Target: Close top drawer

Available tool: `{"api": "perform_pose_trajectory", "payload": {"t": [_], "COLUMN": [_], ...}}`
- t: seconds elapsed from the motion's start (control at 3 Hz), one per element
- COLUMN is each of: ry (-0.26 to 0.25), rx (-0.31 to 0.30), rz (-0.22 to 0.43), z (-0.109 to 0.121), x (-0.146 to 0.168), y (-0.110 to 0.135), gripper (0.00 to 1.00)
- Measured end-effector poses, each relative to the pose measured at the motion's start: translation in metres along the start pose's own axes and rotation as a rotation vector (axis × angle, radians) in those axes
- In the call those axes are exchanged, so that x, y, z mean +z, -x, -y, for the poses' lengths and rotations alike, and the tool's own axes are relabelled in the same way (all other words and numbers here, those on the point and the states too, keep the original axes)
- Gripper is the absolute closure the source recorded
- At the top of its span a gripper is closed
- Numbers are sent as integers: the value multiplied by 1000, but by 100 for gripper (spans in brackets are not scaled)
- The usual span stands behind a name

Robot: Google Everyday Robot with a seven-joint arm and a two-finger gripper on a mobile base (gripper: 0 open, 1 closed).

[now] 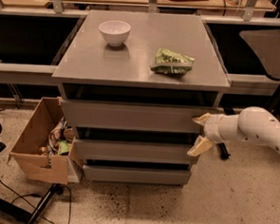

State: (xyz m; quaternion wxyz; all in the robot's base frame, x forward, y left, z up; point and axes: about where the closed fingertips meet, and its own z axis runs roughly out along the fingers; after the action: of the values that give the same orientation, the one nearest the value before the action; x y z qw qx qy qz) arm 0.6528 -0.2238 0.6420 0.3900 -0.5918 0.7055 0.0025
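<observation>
The top drawer is the uppermost of three in the front of the grey table. It is wide, with a plain, flat matte-grey front and no handle. It stands partly pulled out: its front sits forward of the two shallower drawers below it, and a dark gap shows between its upper edge and the table's top.

On the floor at the far left, right beside the table, is an open cardboard box with odds and ends inside. A white bowl stands on the table top towards the back left. A crumpled green bag lies to its right, nearer the front edge.

The hand is at the right end of the top drawer's front, on a white arm that reaches in from the right. Its pale fingers are spread apart, one up against the end of the drawer front and the other lower, by the second drawer, gripping nothing.
</observation>
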Motion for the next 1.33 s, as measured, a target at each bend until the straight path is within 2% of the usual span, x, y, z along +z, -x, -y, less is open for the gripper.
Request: {"api": "perform_pose_trajectory", "payload": {"t": [0.33, 0.67, 1.0, 1.33], "ry": [0, 1, 12, 93], "rx": [0, -2, -38, -23], "rz": [0, -4, -76, -204], "z": [0, -4, -26, -67], "x": [0, -4, -44, -102], "y": [0, 1, 16, 29], "gripper": [19, 50, 73, 96]}}
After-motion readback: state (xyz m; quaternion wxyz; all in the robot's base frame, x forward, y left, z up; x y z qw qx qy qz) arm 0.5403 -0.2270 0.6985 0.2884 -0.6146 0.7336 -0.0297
